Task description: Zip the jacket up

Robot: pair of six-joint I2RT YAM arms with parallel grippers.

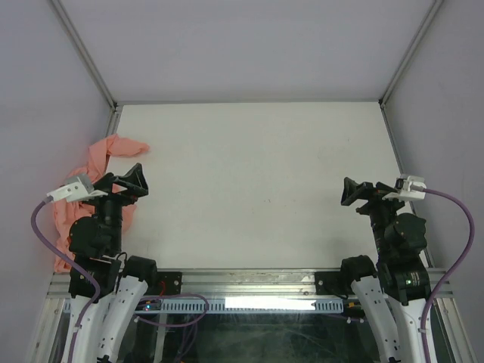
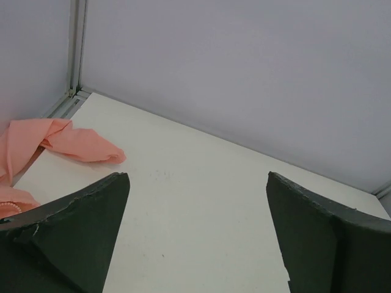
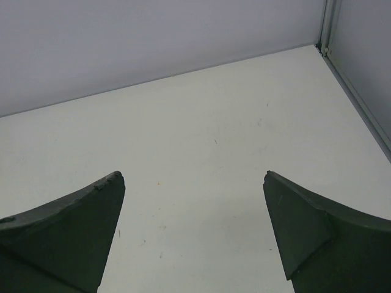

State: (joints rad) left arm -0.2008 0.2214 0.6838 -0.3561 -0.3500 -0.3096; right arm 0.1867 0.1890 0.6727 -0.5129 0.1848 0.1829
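The jacket (image 1: pixel 113 151) lies crumpled along the left edge of the table (image 1: pixel 257 174), against the side wall and partly hidden behind the left arm. One fold reaches out onto the white top. The left gripper (image 1: pixel 136 184) hangs just beside the heap, fingers spread wide and holding nothing. Well apart, near the right edge, the right gripper (image 1: pixel 349 192) is likewise spread and holds nothing, over bare tabletop.
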